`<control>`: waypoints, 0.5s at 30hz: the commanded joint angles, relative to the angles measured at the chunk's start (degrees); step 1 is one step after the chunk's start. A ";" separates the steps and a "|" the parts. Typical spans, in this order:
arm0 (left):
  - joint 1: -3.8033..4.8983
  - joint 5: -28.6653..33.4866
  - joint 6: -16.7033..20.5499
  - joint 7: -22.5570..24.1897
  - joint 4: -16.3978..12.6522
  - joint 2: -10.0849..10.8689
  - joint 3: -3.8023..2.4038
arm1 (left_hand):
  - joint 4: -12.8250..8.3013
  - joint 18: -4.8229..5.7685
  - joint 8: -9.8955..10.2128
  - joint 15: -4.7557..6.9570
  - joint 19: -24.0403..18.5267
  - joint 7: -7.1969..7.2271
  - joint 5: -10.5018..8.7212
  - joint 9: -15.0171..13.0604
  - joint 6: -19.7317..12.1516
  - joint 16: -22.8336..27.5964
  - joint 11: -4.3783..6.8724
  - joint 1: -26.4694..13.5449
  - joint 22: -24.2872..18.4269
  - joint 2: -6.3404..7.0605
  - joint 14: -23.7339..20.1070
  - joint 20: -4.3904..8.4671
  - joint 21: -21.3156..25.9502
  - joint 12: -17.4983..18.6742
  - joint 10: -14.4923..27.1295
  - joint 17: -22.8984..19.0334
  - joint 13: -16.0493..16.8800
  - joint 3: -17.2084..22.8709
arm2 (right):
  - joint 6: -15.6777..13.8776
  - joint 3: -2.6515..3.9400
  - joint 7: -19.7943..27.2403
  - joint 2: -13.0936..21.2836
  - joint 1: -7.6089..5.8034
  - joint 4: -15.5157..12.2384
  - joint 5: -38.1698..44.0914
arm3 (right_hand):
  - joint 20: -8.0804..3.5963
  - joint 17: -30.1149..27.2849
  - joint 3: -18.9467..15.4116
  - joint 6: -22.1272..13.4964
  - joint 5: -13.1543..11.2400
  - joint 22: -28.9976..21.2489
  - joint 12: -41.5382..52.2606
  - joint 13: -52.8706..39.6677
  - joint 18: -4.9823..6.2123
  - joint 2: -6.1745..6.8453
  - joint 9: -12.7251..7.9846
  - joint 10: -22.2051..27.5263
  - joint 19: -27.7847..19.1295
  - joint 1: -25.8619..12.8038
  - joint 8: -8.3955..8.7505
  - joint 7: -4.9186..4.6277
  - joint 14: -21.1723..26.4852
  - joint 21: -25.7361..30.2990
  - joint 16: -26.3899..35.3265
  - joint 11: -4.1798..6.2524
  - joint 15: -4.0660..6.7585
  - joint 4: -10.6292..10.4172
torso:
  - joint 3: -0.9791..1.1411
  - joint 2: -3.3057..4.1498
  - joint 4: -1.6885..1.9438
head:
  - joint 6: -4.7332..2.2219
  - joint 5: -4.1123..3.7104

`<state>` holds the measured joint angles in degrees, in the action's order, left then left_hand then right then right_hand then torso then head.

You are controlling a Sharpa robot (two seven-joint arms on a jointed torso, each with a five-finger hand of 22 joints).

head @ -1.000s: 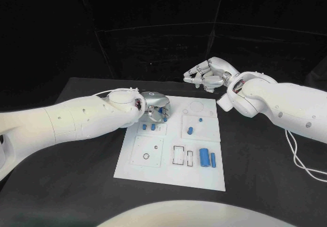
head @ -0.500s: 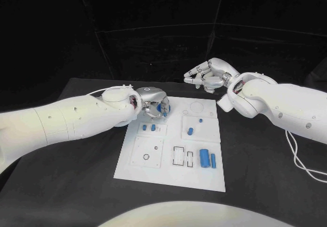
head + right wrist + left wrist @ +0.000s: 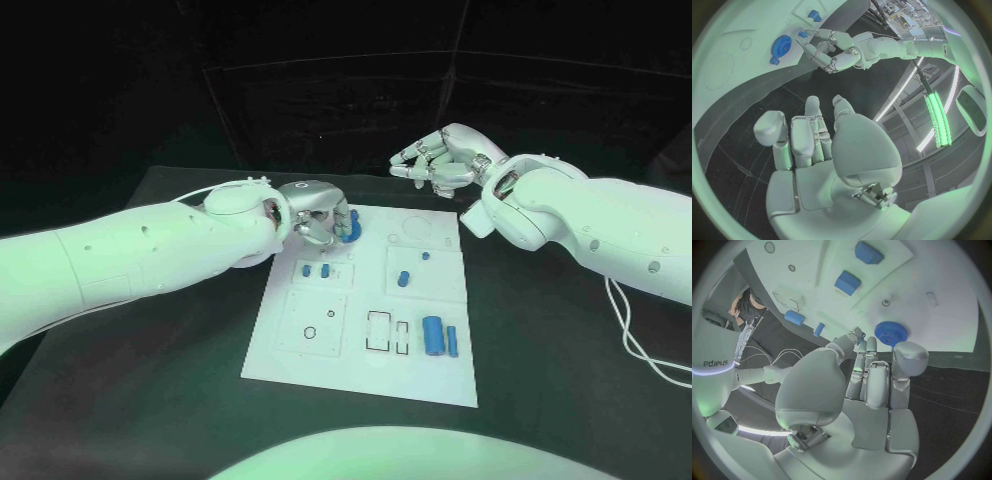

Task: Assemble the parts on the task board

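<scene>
Black worktop (image 3: 173,400) carries the white rectangular task board (image 3: 361,370) at its middle, dark backdrop behind.

Left hand (image 3: 320,215) is over the far left corner of the board. In the head view a small round blue toothed wheel (image 3: 348,228) shows at its fingertips. The left wrist view shows the same blue wheel (image 3: 891,333) just past the fingertips, against the white board surface; the fingers (image 3: 877,382) are curled and close side by side, thumb alongside. Whether the wheel is pinched or only touched: cannot tell from either view. The right wrist view shows the wheel (image 3: 781,46) on or just above the board next to the left hand's fingers (image 3: 820,47).

Right hand (image 3: 440,160) is raised beyond the far edge of the board, well apart from the parts. Its fingers (image 3: 811,130) are loosely apart and slightly curled, holding nothing.

Other parts on the board:
- two small blue blocks (image 3: 317,269) side by side in a shallow square recess, just near of the left hand
- short blue peg (image 3: 405,276) and a smaller blue piece (image 3: 424,255) in the middle recess
- large blue cylinder (image 3: 433,333) lying beside a thin blue bar (image 3: 451,338), near right part of the board
</scene>
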<state>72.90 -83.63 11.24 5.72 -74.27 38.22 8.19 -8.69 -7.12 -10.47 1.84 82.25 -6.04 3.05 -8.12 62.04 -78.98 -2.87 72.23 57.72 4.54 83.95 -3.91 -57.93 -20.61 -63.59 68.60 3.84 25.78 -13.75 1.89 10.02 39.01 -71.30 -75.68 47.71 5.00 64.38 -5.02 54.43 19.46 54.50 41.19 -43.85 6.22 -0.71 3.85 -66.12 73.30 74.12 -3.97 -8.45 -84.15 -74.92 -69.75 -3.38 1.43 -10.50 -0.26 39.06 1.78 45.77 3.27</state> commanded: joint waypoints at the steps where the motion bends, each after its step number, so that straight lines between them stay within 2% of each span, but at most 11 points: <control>1: 0.26 2.18 -2.71 -1.05 -0.39 1.93 -0.28 | 0.43 0.34 0.16 -0.03 0.33 -0.35 -0.24 0.08 0.23 -0.26 -0.01 -0.66 0.08 -0.04 1.79 0.17 -0.27 0.31 -0.56 -0.06 0.04 0.01 | -0.07 0.03 0.46 0.07 -0.10 -0.06 0.04 | 0.00 -0.01 -0.14 -0.22 0.21 -0.08 -0.21 0.10 0.48 -0.58 0.07 0.44 -0.39 0.12 -0.35 -0.01 -0.86 0.38 0.22 0.05 -0.27 -0.08 | 0.02 0.07 -0.12 | -0.02 0.18; 3: 0.21 2.43 -3.43 -1.25 -0.43 2.58 -0.39 | 0.69 0.34 0.25 -0.02 0.31 -0.30 -0.25 0.15 0.31 -0.25 0.00 -1.01 0.14 0.20 1.79 0.15 -0.30 0.51 -0.70 -0.10 0.06 -0.29 | -0.08 0.03 0.47 0.11 -0.10 -0.07 0.04 | 0.00 0.00 -0.13 -0.21 0.22 -0.09 -0.22 0.12 0.48 -0.62 0.07 0.45 -0.40 0.13 -0.35 -0.01 -0.86 0.39 0.23 0.05 -0.27 -0.09 | -0.02 0.02 -0.07 | 0.04 0.45; 7: 0.13 2.65 -3.96 -1.53 -0.27 3.44 -0.49 | 0.75 0.33 0.28 -0.02 0.30 -0.29 -0.25 0.17 0.33 -0.24 0.01 -1.07 0.13 0.24 1.78 0.15 -0.28 0.56 -0.74 -0.13 0.06 -0.35 | -0.08 0.03 0.48 0.15 -0.09 -0.05 0.04 | 0.00 0.00 -0.13 -0.21 0.22 -0.09 -0.22 0.12 0.48 -0.62 0.07 0.45 -0.40 0.13 -0.35 -0.01 -0.86 0.39 0.23 0.05 -0.27 -0.09 | -0.07 0.02 -0.01 | -0.19 0.41; 11: 0.10 2.75 -3.83 -1.65 -0.23 4.31 -0.53 | 0.77 0.32 0.28 -0.02 0.30 -0.28 -0.25 0.17 0.36 -0.23 0.02 -1.07 0.11 0.24 1.78 0.15 -0.26 0.57 -0.76 -0.15 0.07 -0.36 | -0.08 0.03 0.48 0.16 -0.09 -0.05 0.04 | 0.00 0.00 -0.13 -0.21 0.22 -0.09 -0.22 0.12 0.48 -0.62 0.07 0.45 -0.40 0.13 -0.35 -0.01 -0.86 0.39 0.23 0.05 -0.27 -0.09 | 0.02 0.03 -0.03 | -0.11 0.52; 15: 0.08 2.78 -3.98 -1.76 -0.35 4.97 -0.55 | 0.77 0.32 0.28 -0.02 0.30 -0.28 -0.25 0.17 0.37 -0.23 0.02 -1.07 0.12 0.24 1.78 0.15 -0.27 0.57 -0.77 -0.15 0.07 -0.37 | -0.05 0.03 0.48 0.15 -0.07 -0.02 0.04 | 0.00 0.00 -0.13 -0.21 0.22 -0.09 -0.22 0.12 0.48 -0.62 0.07 0.45 -0.40 0.13 -0.35 -0.01 -0.86 0.39 0.23 0.05 -0.27 -0.09 | -0.03 0.02 -0.07 | -0.11 0.48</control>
<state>72.92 -81.59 8.32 4.50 -74.48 43.10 7.71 -8.29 -7.12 -10.47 1.84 82.25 -6.25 3.05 -8.02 62.25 -78.98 -2.86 71.57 57.80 4.71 83.95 -3.91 -58.02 -20.19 -64.00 68.53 3.84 25.38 -13.75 1.89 10.02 39.15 -71.29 -75.67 47.72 5.00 64.38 -5.01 54.43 19.46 54.51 41.20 -43.79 6.22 -0.71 3.85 -66.12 73.30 74.12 -3.98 -8.45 -84.14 -74.92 -69.75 -3.38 1.43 -10.50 -0.28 39.08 1.73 45.65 3.77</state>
